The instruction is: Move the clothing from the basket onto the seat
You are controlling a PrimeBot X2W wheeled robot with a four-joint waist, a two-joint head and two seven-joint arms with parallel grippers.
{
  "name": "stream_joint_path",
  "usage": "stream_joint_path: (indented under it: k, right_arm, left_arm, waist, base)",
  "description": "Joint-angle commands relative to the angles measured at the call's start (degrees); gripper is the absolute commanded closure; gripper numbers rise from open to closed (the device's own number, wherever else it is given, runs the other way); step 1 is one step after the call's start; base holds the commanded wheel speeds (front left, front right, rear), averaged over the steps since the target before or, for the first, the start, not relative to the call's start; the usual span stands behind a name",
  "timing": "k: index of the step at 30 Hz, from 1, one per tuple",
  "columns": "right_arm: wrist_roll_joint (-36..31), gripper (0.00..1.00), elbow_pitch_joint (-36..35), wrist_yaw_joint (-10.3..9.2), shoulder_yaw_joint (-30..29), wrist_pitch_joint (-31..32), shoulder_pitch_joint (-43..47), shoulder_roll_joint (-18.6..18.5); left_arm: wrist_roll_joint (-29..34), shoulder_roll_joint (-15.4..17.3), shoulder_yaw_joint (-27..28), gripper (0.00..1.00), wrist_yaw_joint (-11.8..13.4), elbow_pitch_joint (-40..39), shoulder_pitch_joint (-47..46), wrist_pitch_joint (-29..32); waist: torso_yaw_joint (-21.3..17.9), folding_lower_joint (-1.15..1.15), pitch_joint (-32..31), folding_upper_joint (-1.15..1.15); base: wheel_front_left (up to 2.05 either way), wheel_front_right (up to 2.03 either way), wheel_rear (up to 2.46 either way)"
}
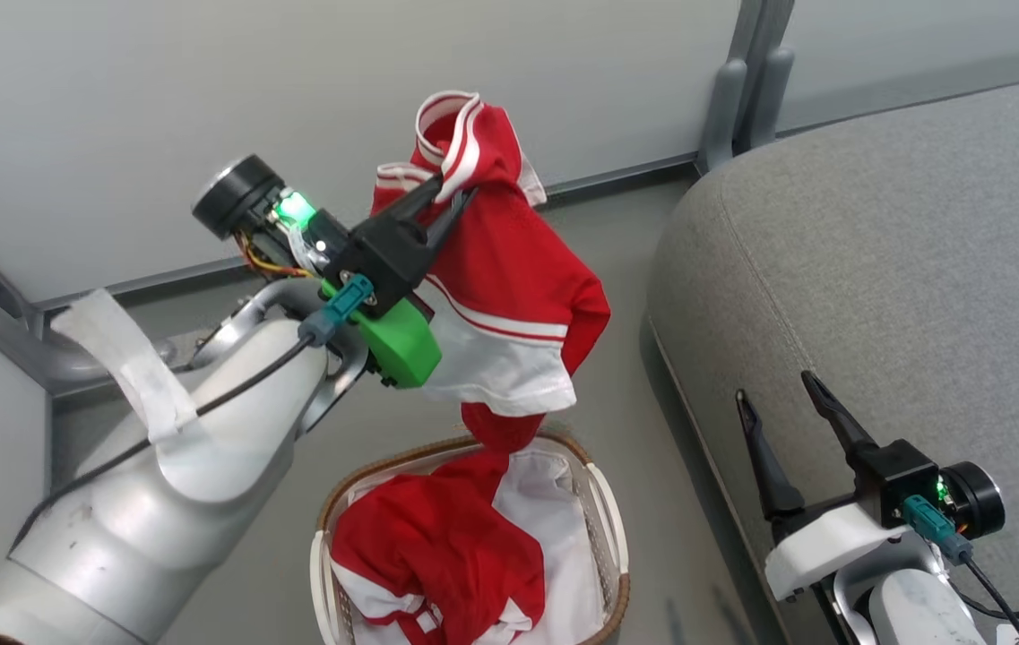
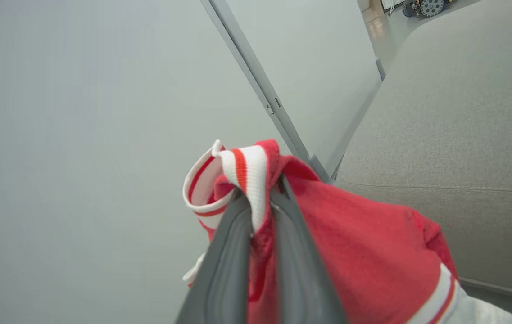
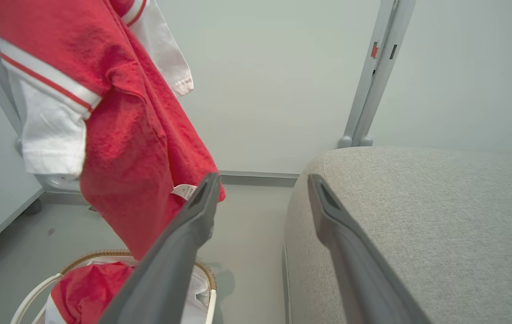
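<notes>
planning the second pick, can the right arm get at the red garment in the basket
Probably yes: the right end effector is open and empty, the red garment lies uncovered in the basket, though the held garment dangles above.

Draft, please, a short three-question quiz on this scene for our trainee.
1. True or false: the left gripper is shut on a red garment that hangs from it.
2. Fill in: the right gripper, near the edge of the seat, is ___ and holds nothing.
3. Where does the other garment lie? A) on the seat B) in the basket C) in the right gripper

Key: 1 true; 2 open; 3 B.
</notes>
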Motion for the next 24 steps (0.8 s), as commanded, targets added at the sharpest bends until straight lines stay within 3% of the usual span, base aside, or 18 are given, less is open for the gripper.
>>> stream_joint_path:
  k: [1,13,24]
  right_arm:
    - [-0.4,0.00,-0.2,-0.04,0.5,-0.3,0.1,-0.2]
    - [-0.5,0.00,1.0,-0.04,8.5,-0.3,-4.9,-0.2]
    - [0.4,0.00,4.2,-0.04,13.8,-0.3,-15.7,-0.2]
  left_arm:
    - [-0.8,0.4,-0.1,1.00,-0.1,0.0,-2.1,0.2]
    - [-1.9,-0.7,-3.4,1.00,-0.1,3.1,-12.9,0.8]
    - [-3.6,-2.6,-7.4,1.00,0.0,3.8,-15.8,-0.2]
  waist:
    - [1.7,0.01,-2.9,0.00]
    - [2.4,0.01,-4.3,0.00]
    - [4.5,0.01,-4.6,0.00]
  base:
    - [0.00,0.00,0.00]
    - [0.00,0.00,0.00]
    - [0.00,0.00,0.00]
